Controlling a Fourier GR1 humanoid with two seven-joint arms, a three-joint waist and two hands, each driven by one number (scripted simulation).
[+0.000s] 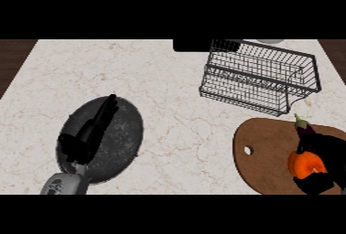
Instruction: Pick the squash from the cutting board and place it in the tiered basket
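The orange squash (305,163) lies at the right end of the brown cutting board (263,151), low on the right of the head view. My right hand (330,148) wraps around it, with black fingers curled above and below, hiding part of it. The black wire tiered basket (260,75) stands at the upper right, beyond the board. My left hand (88,132) lies open with straight fingers over a dark round plate at the left.
A purple eggplant (303,129) lies on the board just above the squash, touching my right hand. The dark speckled plate (125,137) sits at the lower left. A black object (192,45) stands at the counter's back edge beside the basket.
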